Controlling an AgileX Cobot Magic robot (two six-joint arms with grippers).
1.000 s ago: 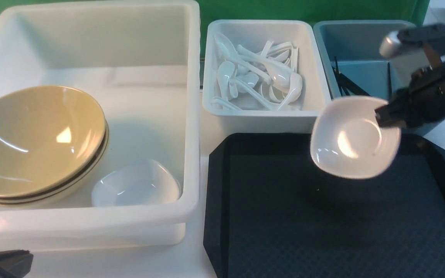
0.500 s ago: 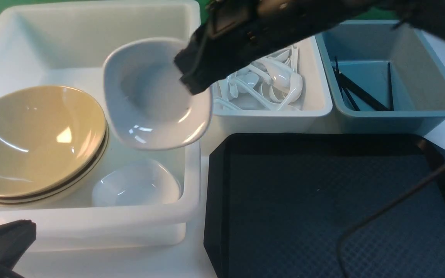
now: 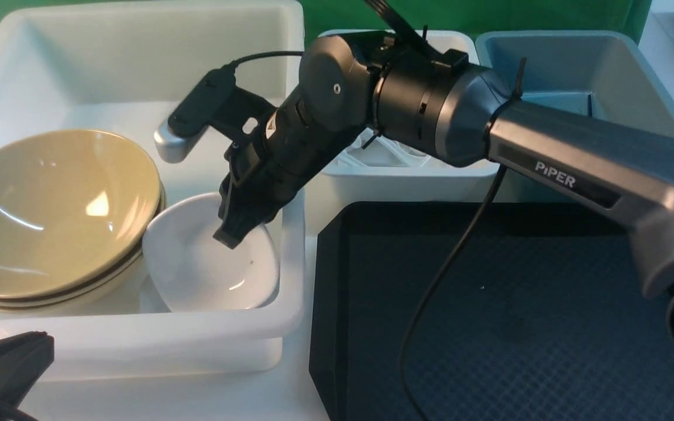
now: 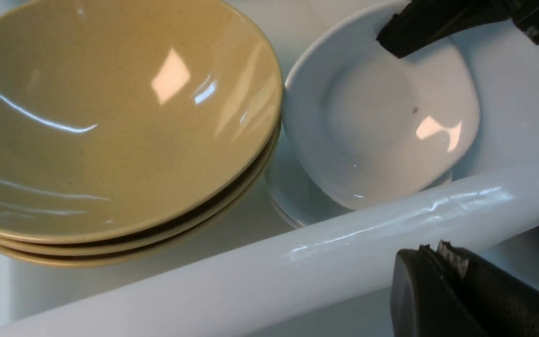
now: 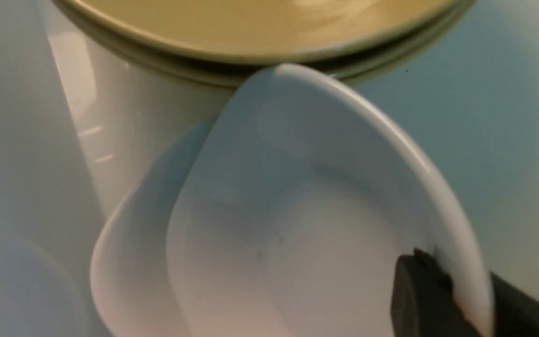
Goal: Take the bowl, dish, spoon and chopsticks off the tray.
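Observation:
My right gripper (image 3: pixel 233 237) (image 5: pixel 465 290) is shut on the rim of the small white dish (image 3: pixel 208 275) (image 4: pixel 377 131) (image 5: pixel 297 224). It holds the dish tilted, low inside the large white tub (image 3: pixel 138 336), resting on or just above a second white dish (image 4: pixel 293 196) (image 5: pixel 124 243). Beside it sits a stack of tan bowls (image 3: pixel 50 204) (image 4: pixel 110 117). The black tray (image 3: pixel 518 327) has nothing on it. My left gripper (image 3: pixel 9 356) (image 4: pixel 438 248) is shut and empty, outside the tub's near wall. Spoon and chopsticks are mostly hidden behind the right arm.
The right arm (image 3: pixel 547 158) reaches across the small white tub (image 3: pixel 407 175) and the grey-blue tub (image 3: pixel 635 76) at the back. Its cable (image 3: pixel 442 275) hangs over the tray. A green backdrop stands behind the tubs.
The right arm has carried the dish from above the tray leftward, over the large white tub, and down onto the other white dish. The left gripper has moved a little and turned.

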